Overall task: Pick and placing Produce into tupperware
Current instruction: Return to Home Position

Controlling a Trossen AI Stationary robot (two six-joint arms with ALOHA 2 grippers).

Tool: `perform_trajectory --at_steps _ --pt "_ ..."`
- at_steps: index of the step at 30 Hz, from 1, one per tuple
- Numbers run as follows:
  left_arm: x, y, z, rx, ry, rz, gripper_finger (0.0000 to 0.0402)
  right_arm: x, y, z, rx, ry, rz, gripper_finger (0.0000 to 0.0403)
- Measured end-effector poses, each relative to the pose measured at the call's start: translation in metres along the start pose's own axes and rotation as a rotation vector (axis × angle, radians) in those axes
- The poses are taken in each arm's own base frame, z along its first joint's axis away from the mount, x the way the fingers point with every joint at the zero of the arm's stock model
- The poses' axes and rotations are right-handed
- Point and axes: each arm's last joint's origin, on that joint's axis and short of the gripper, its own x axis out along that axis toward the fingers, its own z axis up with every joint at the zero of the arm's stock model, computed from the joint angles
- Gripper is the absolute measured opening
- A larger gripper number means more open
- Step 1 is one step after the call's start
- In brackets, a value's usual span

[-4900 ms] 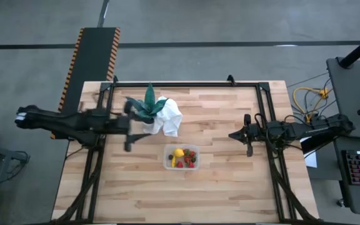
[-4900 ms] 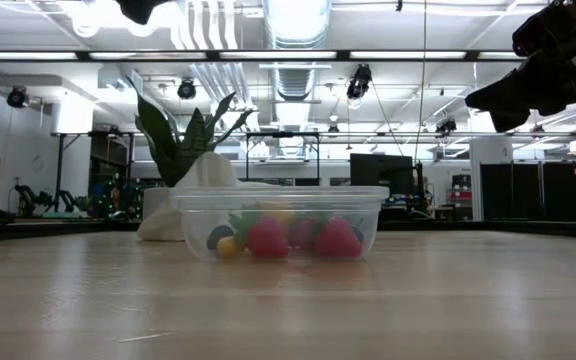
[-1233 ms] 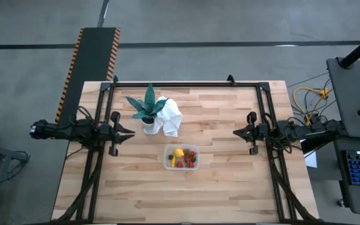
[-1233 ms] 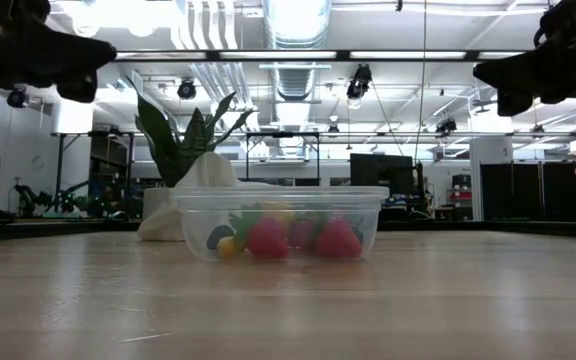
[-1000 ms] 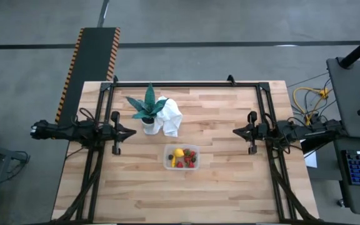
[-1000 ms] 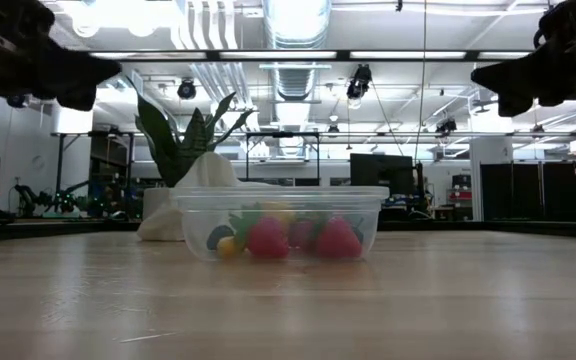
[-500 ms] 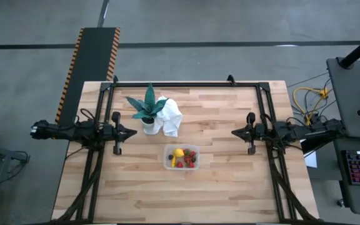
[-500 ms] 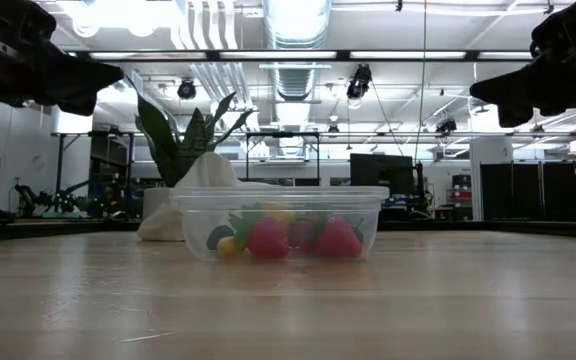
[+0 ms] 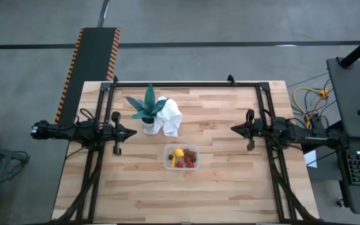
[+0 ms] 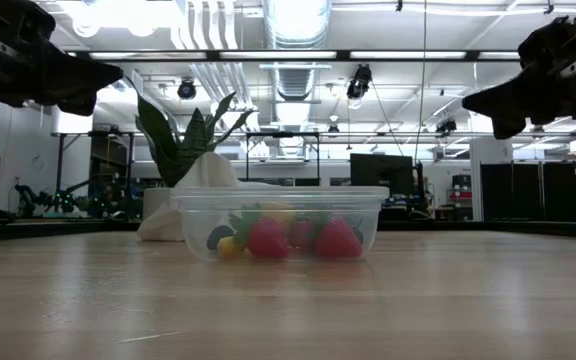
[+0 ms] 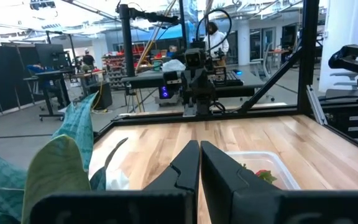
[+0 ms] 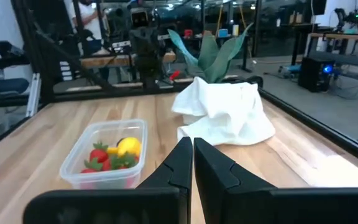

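Observation:
The clear tupperware (image 9: 181,157) stands on the wooden table's middle, a little toward the near edge. Inside it lies the produce (image 12: 112,154): red strawberries, a yellow lemon and small dark pieces, also showing through its wall (image 10: 280,235). My left gripper (image 9: 132,132) hangs level and shut above the table's left edge, pointing right. My right gripper (image 9: 233,130) hangs level and shut above the right edge, pointing left. Both grippers hold nothing and are far from the tupperware.
A green spiky potted plant (image 9: 147,107) and a crumpled white cloth (image 9: 169,117) sit behind the tupperware toward the far left. A black frame (image 9: 186,84) runs along the table's far, left and right edges.
My right gripper has swung slightly toward the table's far edge and rolled a little; it stays shut. The tupperware and produce have not moved.

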Motion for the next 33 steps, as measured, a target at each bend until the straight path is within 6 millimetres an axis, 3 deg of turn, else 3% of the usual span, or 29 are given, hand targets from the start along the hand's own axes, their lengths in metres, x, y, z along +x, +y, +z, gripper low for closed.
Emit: perform_trajectory --at_steps 17,23,33 --pt "0.0038 -0.0025 -0.0088 -0.026 0.085 -0.025 0.0000 0.0000 0.0001 -0.0027 -0.038 0.028 0.033 0.0008" --pt "0.0036 -0.0050 -0.0081 -0.020 0.069 -0.113 0.0000 -0.0001 0.0004 -0.0025 -0.050 0.026 0.044 0.0008" --pt "-0.0003 -0.0029 -0.0046 -0.001 0.026 -0.108 0.0000 0.0000 0.0005 -0.0012 -0.061 0.012 0.045 0.0008"
